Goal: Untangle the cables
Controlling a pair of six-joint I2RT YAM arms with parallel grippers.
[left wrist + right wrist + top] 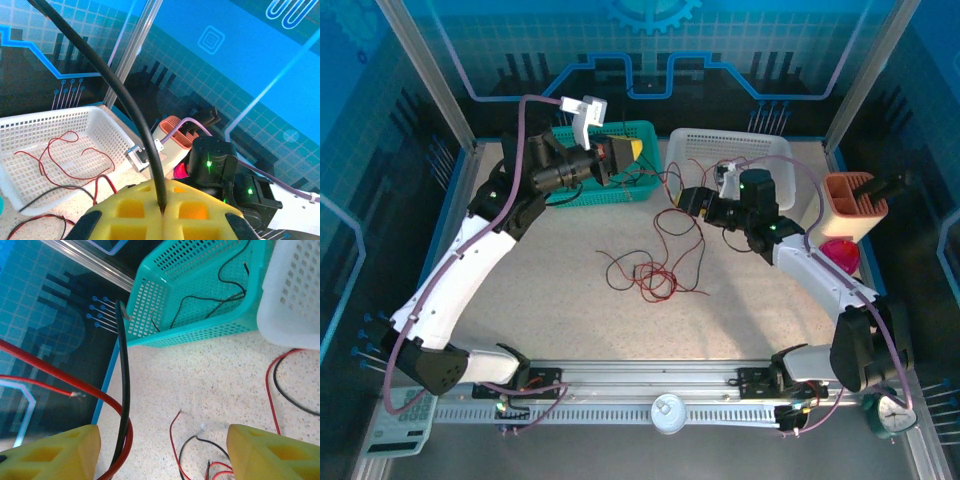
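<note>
Sorting looks partly done, and by colour as far as I can judge. The white basket (107, 131), at the left of the left wrist view, holds loops of red cables (55, 150). The teal basket (165, 315), at the top of the right wrist view, holds thin black cables (220, 292). Left to do is the tangle (650, 272) of red and black strands on the table (550, 290) at the centre of the top view, with a few strands trailing up toward both baskets.

The left gripper (623, 152) hangs at the teal basket, upper centre-left in the top view. Its jaws are pressed together on a black cable (127, 102) that rises from between them to the upper left of its wrist view. The right gripper (680, 198) sits just beside the white basket's left end. Its jaws stand wide, and a red cable (60, 376) and a black one run past the finger (55, 452) at the lower left of its frame, neither pinched.

The top view gives the layout of the tangle and both arms, but basket contents are hard to read there. The wrist views make those plain, and the left wrist view confirms the pinch on the black cable.
</note>
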